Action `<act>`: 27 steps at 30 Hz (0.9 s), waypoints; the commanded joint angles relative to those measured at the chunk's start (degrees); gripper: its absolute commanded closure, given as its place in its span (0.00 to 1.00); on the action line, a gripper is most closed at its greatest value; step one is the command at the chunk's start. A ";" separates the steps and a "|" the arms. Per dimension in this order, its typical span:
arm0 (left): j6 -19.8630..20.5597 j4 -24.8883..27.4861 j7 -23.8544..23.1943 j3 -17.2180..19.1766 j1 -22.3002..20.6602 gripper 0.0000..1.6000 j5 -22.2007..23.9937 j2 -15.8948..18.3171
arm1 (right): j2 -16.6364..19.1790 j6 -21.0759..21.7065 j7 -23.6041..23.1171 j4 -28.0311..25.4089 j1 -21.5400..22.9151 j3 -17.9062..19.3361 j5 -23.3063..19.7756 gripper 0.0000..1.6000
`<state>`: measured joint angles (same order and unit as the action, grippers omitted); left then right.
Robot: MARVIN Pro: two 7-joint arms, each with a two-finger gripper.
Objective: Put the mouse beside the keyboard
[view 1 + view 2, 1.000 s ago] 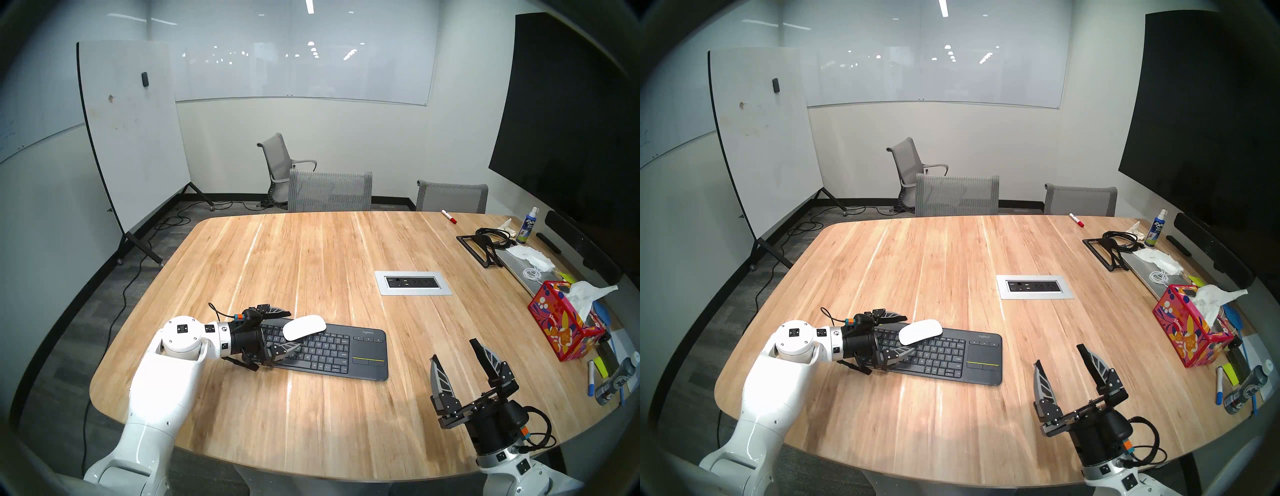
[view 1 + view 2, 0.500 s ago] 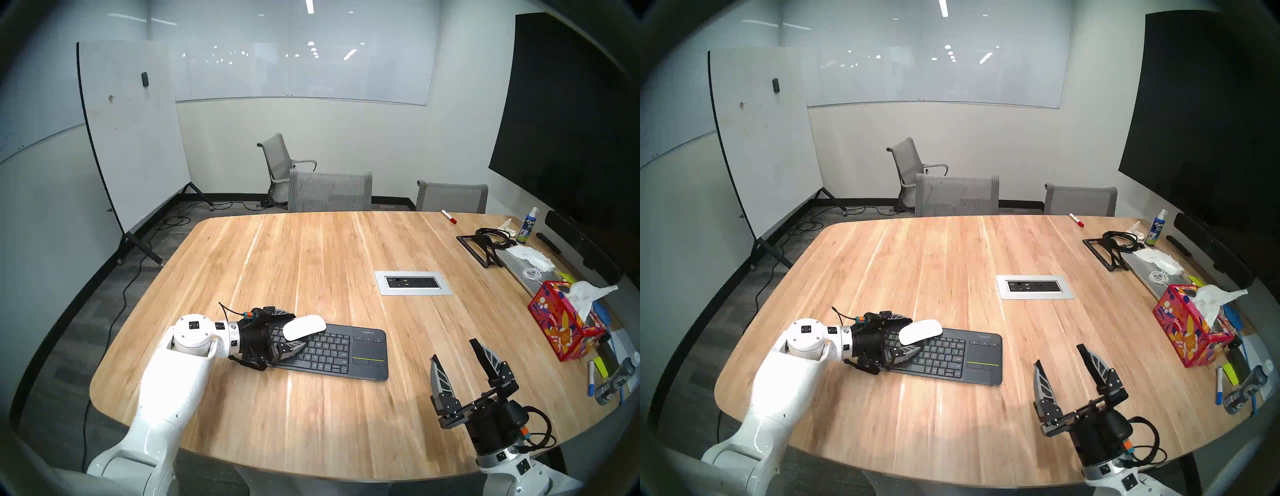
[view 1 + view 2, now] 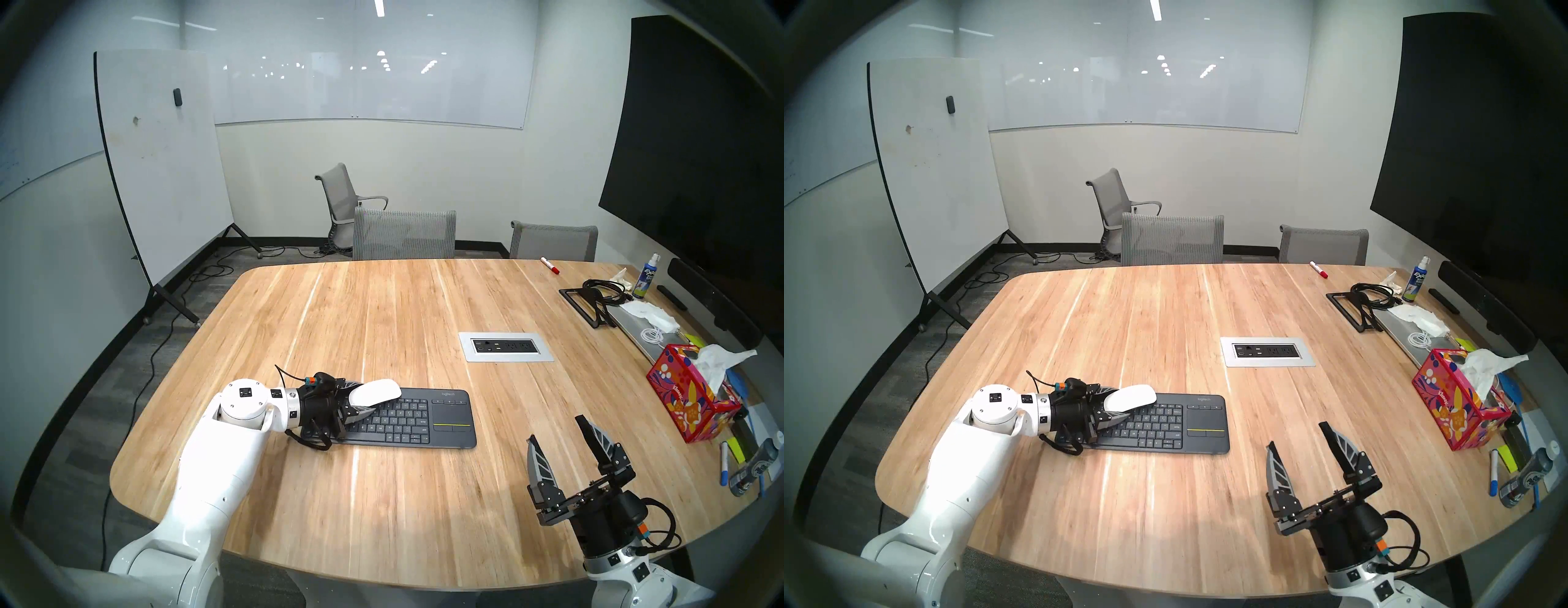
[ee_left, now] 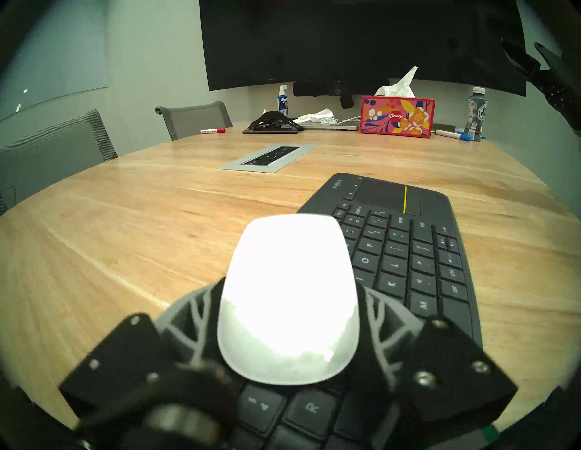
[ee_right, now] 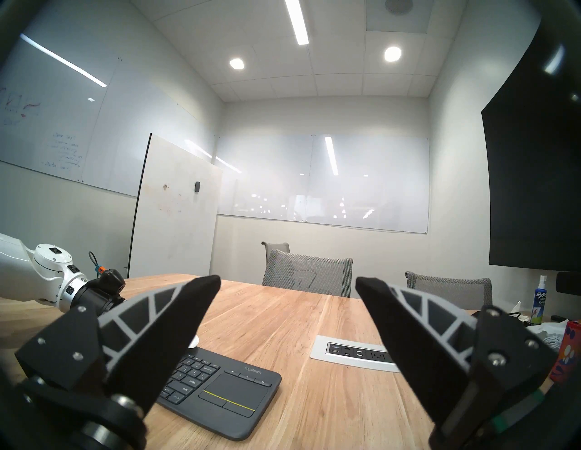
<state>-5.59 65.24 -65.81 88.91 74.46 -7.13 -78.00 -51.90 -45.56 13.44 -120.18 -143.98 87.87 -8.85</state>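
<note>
Left claw (image 4: 289, 317) had closed on the mouse (image 4: 289, 298): one finger (image 4: 188, 317) pressed on its left flank, the other on its right, rear half of the mouse between them, front half sticking out past the tips. From the head view the same grip showed, the claw (image 3: 358, 401) pointing slightly down and to the right, mouse (image 3: 375, 392) tilted nose-up.

Directly under the claw sat the keyboard (image 3: 413, 418), flat on the table (image 3: 382, 509). Mouse hung over the keyboard's left end and far edge, above the keys; I couldn't tell whether its underside touched them. So it was over the keyboard, not beside it. Keyboard's touchpad with the yellow line (image 4: 405, 199) lay ahead and to the right of the claw.

Farther ahead of the left claw: the silver outlet panel (image 4: 268, 157) set in the table, well apart from the keyboard. Beyond that, at the far table edge, a pink tissue box (image 4: 397, 116), a spray bottle (image 4: 282, 102), a red marker (image 4: 213, 130), and a drink bottle (image 4: 476, 111).

Right claw (image 5: 287, 284) was parked near my side of the table, well apart from the left one, tilted upward, fingers spread wide with nothing between them. In the head view it (image 3: 560, 433) hovered above the table to the right of the keyboard, clear of it.
</note>
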 commanded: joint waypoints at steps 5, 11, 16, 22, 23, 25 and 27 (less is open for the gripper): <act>-1.75 2.24 0.73 1.82 0.61 1.00 0.81 0.73 | -0.11 -0.08 0.07 -0.70 -0.14 0.05 0.11 0.00; -1.52 6.83 -0.05 4.08 3.03 1.00 1.98 1.77 | -0.10 -0.09 0.07 -0.68 -0.12 0.04 0.09 0.00; -1.43 10.27 -0.17 5.66 5.36 1.00 2.65 2.51 | -0.10 -0.10 0.07 -0.68 -0.11 0.04 0.09 0.00; -0.15 15.78 0.50 8.99 9.74 1.00 3.22 3.37 | -0.10 -0.10 0.07 -0.68 -0.12 0.04 0.09 0.00; 0.02 16.86 0.90 9.44 10.65 1.00 2.93 3.41 | -0.10 -0.09 0.07 -0.68 -0.12 0.04 0.09 0.00; -0.14 16.57 0.64 9.82 10.81 1.00 3.28 3.46 | -0.10 -0.10 0.07 -0.68 -0.12 0.04 0.09 0.00; 0.99 19.86 1.40 11.22 13.50 1.00 3.09 3.45 | -0.10 -0.09 0.07 -0.68 -0.12 0.04 0.09 0.00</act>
<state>-6.01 78.75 -65.48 97.50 82.91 -4.70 -74.95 -51.89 -45.56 13.44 -120.17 -143.98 87.87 -8.86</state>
